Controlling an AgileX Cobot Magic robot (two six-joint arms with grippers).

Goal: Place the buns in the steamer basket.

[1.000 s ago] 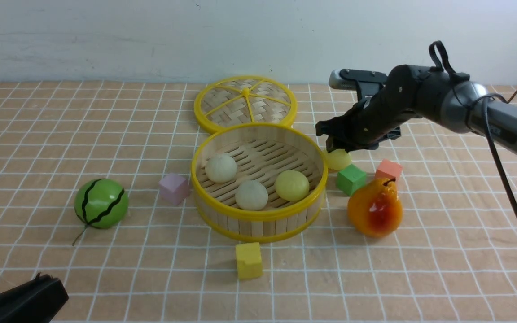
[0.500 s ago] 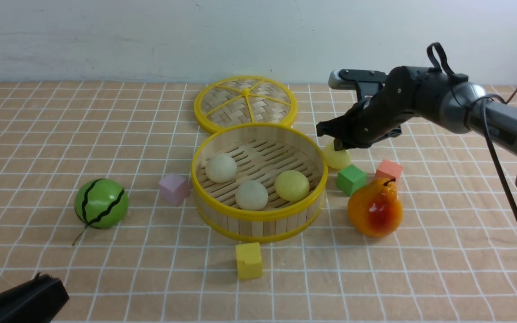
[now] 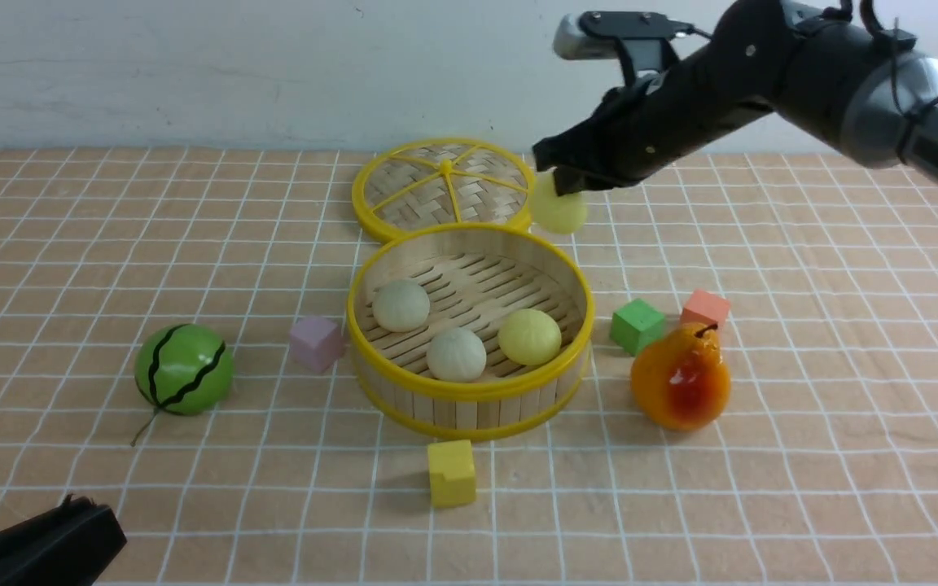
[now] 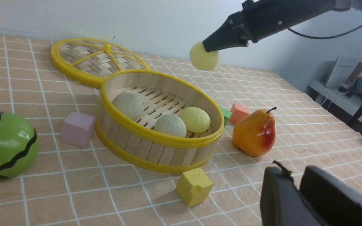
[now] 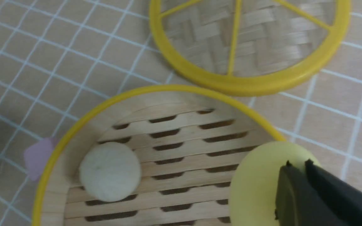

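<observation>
The steamer basket [image 3: 471,389] stands mid-table with yellow rims and a slatted floor. In it lie two off-white buns [image 3: 401,304] [image 3: 456,354] and one pale yellow bun [image 3: 529,336]. My right gripper [image 3: 560,181] is shut on the other pale yellow bun [image 3: 558,211] and holds it in the air above the basket's far right rim. In the right wrist view that bun [image 5: 259,182] hangs over the rim [image 5: 156,91]. My left gripper [image 4: 297,185] is part open and empty, low at the near left [image 3: 29,549].
The flat woven lid [image 3: 444,187] lies behind the basket. A green striped ball [image 3: 184,369] and a pink cube [image 3: 315,342] sit left of the basket. A yellow cube [image 3: 451,472] is in front. A green cube [image 3: 637,325], orange cube [image 3: 705,308] and pear [image 3: 681,378] are at its right.
My right gripper has lifted the pale yellow bun off the table right of the basket and carried it up and left, over the basket's far rim. The left arm has not moved.
</observation>
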